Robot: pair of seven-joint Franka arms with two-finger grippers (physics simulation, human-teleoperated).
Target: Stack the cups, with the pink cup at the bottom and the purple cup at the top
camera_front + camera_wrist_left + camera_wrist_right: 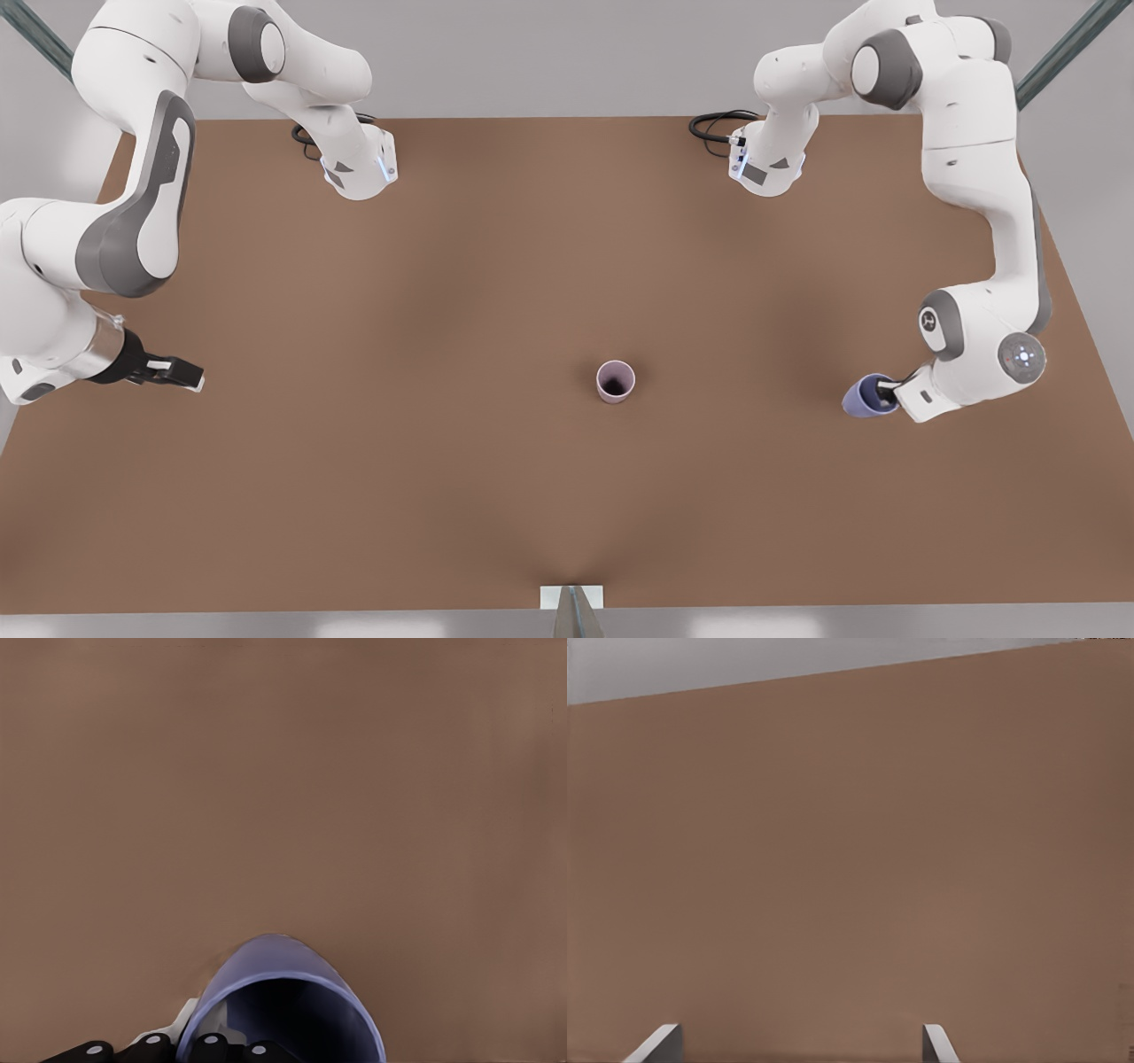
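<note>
The left gripper point(886, 394), at the front view's right, is clamped on the rim of the purple cup point(864, 397), one finger inside the mouth; the fingers are mostly hidden behind the cup and the hand, so their exact seat on the wall is hard to make out. In the left wrist view the purple cup point(283, 992) is cut off by the frame edge, tipped with its dark inside facing the camera, and the left gripper point(190, 1047) shows as black finger parts beside the rim. The cup is tilted; whether it touches the table cannot be told.

The right gripper point(182, 372) waits at the front view's left, about 9 o'clock from the pink cup point(615, 381). In the right wrist view its two fingertips point(656, 1043) stand wide apart, holding nothing.

The pink cup stands upright near the middle of the table point(496, 266), well apart from the purple cup at its 3 o'clock.

The table is plain brown board; pale grey floor surrounds it, and a small white mount point(571, 597) sits at its 6 o'clock edge.
</note>
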